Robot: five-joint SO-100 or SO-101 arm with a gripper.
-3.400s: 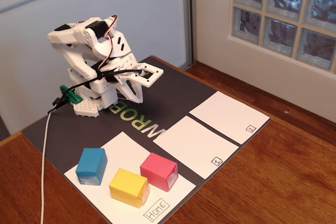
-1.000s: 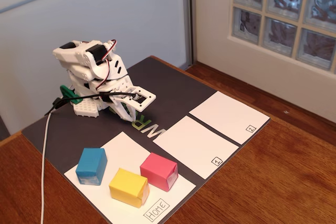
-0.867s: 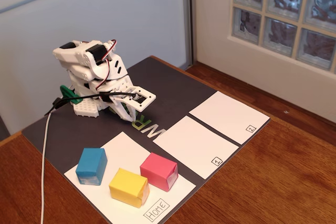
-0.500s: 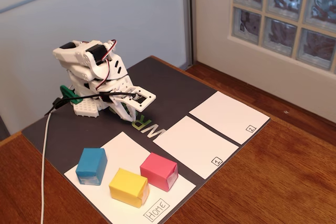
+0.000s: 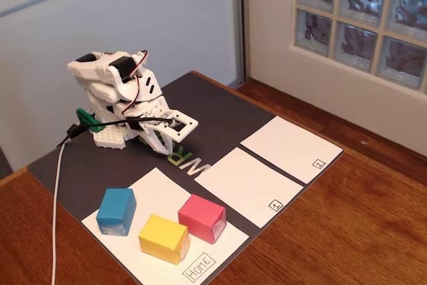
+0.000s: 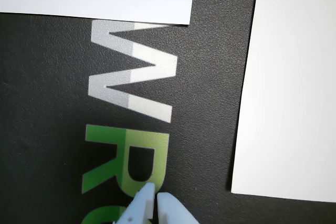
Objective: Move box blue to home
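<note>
1. Your arm had folded down since the first frame, and its pincer [image 6: 154,199] sat pressed together, empty, low over the dark mat [image 5: 220,108].
2. The blue box [image 5: 116,211] had not moved, resting on the Home sheet [image 5: 160,188] beside the yellow block [image 5: 163,238].

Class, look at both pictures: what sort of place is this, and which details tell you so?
Probably a home hobby setup, not a lab: a wooden table, a glass-block window, and hand-labelled paper sheets such as home on a dark mat.
</note>
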